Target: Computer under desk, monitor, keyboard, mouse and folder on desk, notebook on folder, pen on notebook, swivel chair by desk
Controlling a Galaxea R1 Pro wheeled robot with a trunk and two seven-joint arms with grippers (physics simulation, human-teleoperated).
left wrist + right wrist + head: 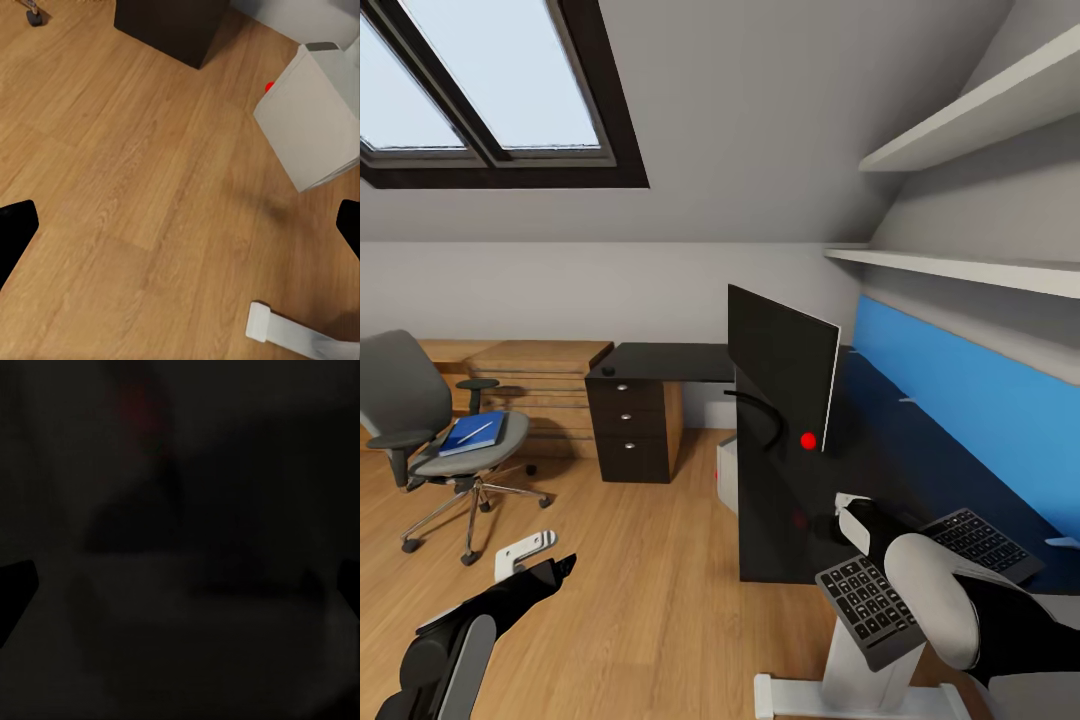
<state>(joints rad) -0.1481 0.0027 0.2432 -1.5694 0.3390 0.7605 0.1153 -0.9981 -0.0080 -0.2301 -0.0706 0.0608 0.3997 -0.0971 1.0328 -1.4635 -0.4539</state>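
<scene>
right arm's grey-and-black forearm (950, 600) fills the near corner of the head view, lying across the keyboard (870, 605). the keyboard rests on the desk (880, 440) with its near end past the desk edge, a second stretch of keys showing on the far side of the arm. the right gripper (847, 515) reaches just beyond the keyboard toward the monitor (780, 365); whether its fingers are apart or closed, or hold anything, i cannot tell, and the right wrist view is nearly black with only two dark fingertips (16, 589) at its edges.

the monitor stands upright on the glossy black top, ahead of those fingers, a red dot at its lower corner. the computer (311, 120) sits on the wooden floor (630, 560) under the desk, pale grey with a red spot, and lies well ahead of the left gripper (535, 562).

the left gripper hovers above the floor with its fingers spread wide, holding nothing; its black tips (15, 232) sit at opposite edges of the left wrist view.

well beyond the left fingers stands the swivel chair (420, 420), apart from the desk. on its seat lies the folder (473, 433), blue, with the pen (474, 432) resting on it. a black drawer unit (628, 425) stands between chair and monitor.
</scene>
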